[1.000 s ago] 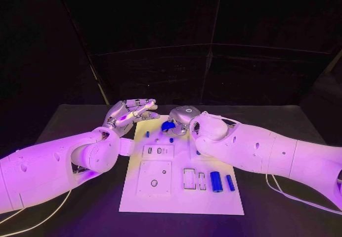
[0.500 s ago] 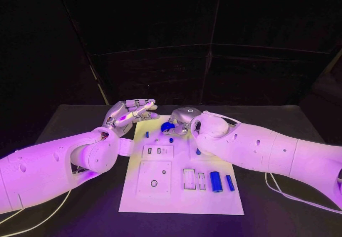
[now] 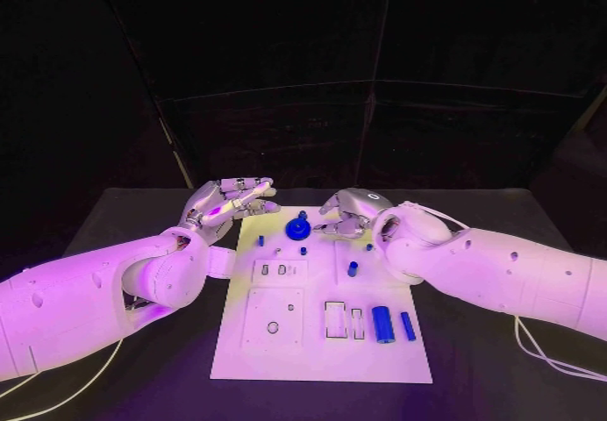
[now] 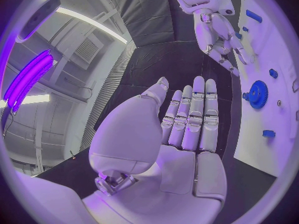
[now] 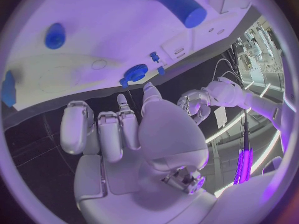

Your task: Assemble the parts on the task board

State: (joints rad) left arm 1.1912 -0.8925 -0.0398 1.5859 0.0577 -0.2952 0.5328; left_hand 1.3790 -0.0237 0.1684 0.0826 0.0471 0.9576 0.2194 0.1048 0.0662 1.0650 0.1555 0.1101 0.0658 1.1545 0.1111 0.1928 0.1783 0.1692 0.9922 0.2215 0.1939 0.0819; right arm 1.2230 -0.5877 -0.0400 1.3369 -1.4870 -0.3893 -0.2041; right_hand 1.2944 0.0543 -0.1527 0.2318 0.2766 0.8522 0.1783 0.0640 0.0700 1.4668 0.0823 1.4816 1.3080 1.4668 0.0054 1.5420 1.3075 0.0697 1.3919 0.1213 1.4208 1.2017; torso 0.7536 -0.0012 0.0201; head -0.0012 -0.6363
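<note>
My right hand (image 3: 348, 213) hung empty, fingers loosely apart, just beside the blue gear (image 3: 298, 230) sitting at the far end of the task board (image 3: 317, 351); I judged it light, rigid and slippery, best pinched across its toothed rim.

- The black desk (image 3: 126, 215) carries the white board (image 3: 323, 351), which lies flat at its middle.
- Bare desk shows on both sides of the board and beyond its far edge.
</note>
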